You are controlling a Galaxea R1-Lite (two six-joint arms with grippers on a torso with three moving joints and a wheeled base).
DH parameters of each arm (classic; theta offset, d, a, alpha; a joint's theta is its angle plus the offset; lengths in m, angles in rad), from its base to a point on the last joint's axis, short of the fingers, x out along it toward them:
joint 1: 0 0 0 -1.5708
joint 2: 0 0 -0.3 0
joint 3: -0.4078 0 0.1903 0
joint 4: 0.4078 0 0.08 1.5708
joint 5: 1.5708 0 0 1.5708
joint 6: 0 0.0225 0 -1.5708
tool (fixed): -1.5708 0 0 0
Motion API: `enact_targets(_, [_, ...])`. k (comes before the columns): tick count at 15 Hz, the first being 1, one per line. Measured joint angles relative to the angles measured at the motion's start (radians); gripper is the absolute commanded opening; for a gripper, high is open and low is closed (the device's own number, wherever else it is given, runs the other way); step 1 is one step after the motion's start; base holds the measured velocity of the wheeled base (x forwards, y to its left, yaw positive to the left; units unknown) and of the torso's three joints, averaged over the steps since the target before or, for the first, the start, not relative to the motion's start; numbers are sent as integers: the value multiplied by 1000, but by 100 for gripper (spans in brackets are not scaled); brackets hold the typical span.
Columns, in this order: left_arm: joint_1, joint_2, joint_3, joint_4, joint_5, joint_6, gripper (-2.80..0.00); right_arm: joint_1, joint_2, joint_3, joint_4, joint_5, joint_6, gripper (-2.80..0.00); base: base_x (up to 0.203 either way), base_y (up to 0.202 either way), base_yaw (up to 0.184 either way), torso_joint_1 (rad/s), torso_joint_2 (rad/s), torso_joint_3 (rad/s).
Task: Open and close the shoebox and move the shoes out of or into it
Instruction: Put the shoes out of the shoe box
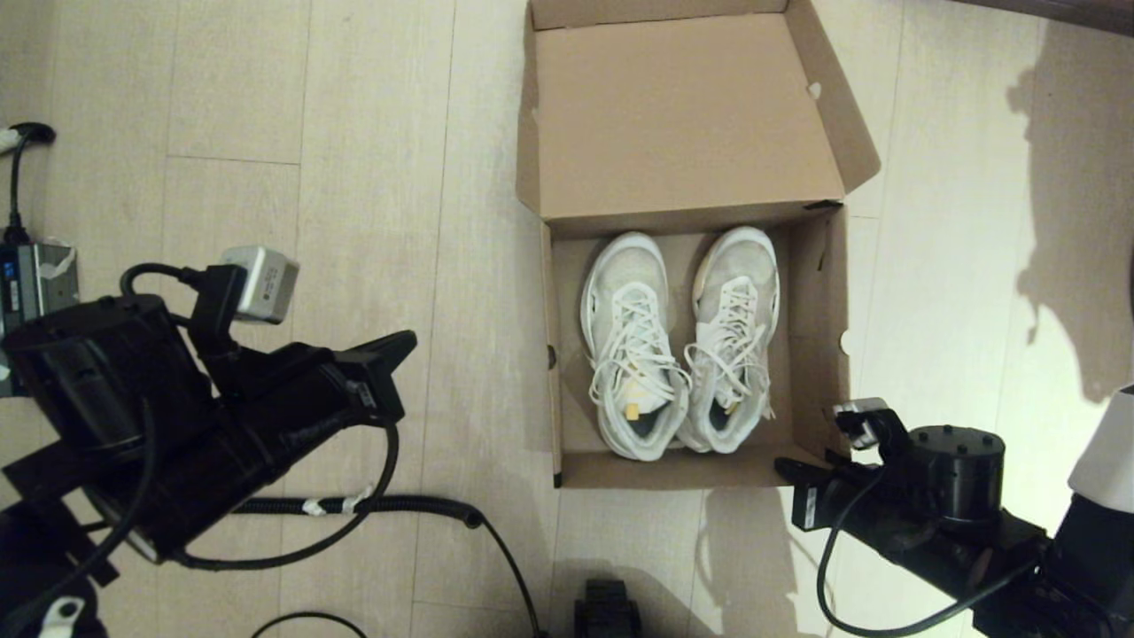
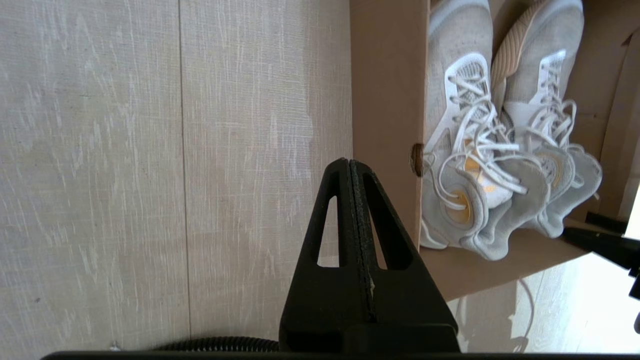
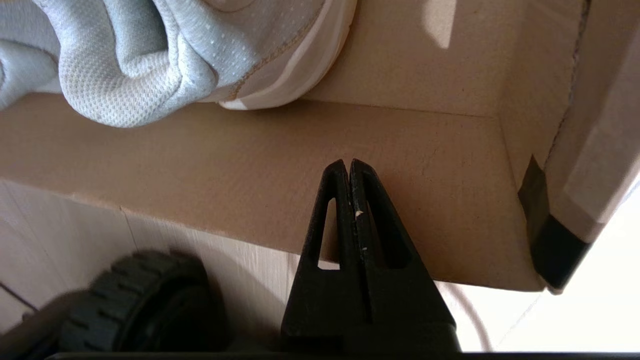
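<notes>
The brown cardboard shoebox [image 1: 815, 328] lies on the floor with its hinged lid [image 1: 682, 115] folded back, away from me. Both white mesh sneakers [image 1: 678, 341] rest side by side inside, toes toward the lid. My left gripper [image 1: 403, 341] hangs shut and empty over the floor, left of the box's side wall [image 2: 385, 125]; the shoes [image 2: 500, 150] show past that wall. My right gripper [image 1: 784, 468] is shut and empty at the box's near right corner, its tips [image 3: 348, 162] over the inner side of the near wall [image 3: 250, 165]. A shoe heel [image 3: 150, 60] shows above that wall.
Pale wood-plank floor [image 1: 372, 177] surrounds the box. A black corrugated cable [image 1: 390, 507] runs across the floor in front of me. A black wheel [image 3: 135, 300] of my base sits near the box's front. Black tape [image 3: 555, 250] wraps the box's near right corner.
</notes>
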Motion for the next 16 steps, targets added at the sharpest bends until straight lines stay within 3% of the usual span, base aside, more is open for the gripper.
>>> enact_targets(3, [0,1,1,0,0,0,-280,-1,-9,-16,-47,-1,2,-280,0,0,0,0,0,0])
enact_targets(5, [0,2,3,0,1,0,-280,0,-65,-76,-9,-1,3,-280,0,0,0,0,0,0])
enact_targets(13, [11,-1,79,0,3,0,-280,-6,-508,-206,573,6,27,-280,0,0,0,0,0,0])
enact_targets(15, [13,5,85,0,4,0,-280,14,-591,-247,759,60,79,-280,0,0,0,0,0,0])
enact_targets(16, [14,11,82,0,4,1,-280,28,-603,-257,813,86,98,0,0,0,0,0,0,0])
